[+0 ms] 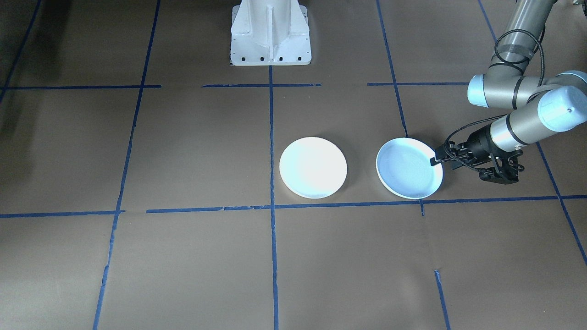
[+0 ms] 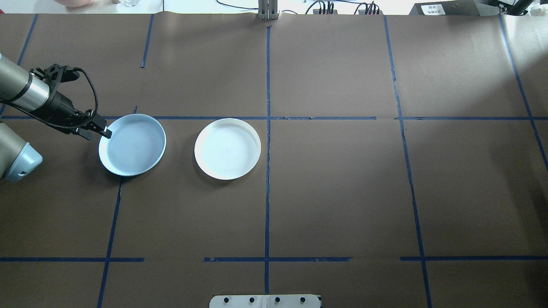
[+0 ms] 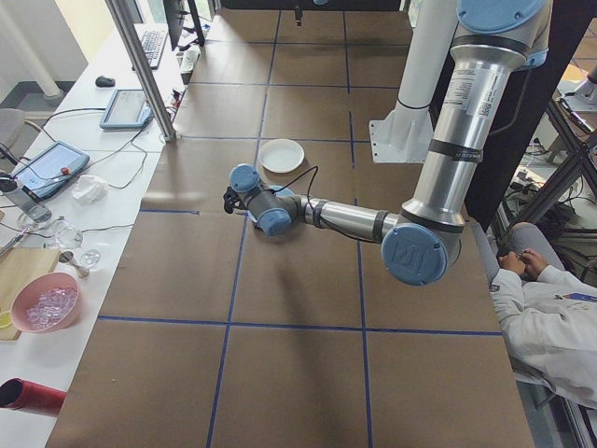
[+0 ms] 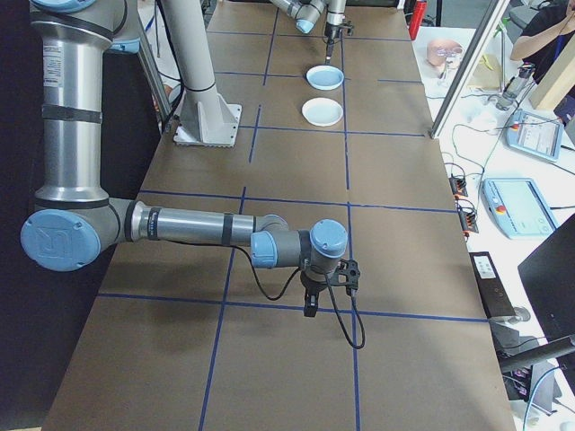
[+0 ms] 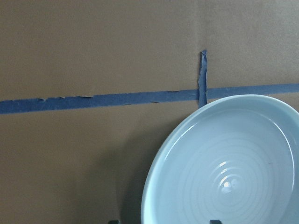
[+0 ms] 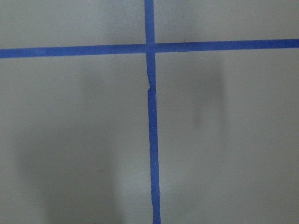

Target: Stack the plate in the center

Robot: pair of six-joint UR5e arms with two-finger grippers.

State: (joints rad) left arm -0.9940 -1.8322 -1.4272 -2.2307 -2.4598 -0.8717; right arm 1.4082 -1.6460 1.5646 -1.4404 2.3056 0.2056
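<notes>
On the robot's left side of the table (image 2: pixel 342 192), the left gripper (image 2: pixel 104 132) had its fingers at the near rim of the bluish plate (image 2: pixel 132 145), one tip over the lip and the other outside it, the two spread open and the plate not clamped; the white plate (image 2: pixel 227 148) sat well apart, just beside the middle tape line. To my eye the step called for a firm bite on the rim, a level lift, then a centred lowering onto the white plate. The right gripper (image 4: pixel 310 310) hung over bare table far off; open or closed, I couldn't tell.
</notes>
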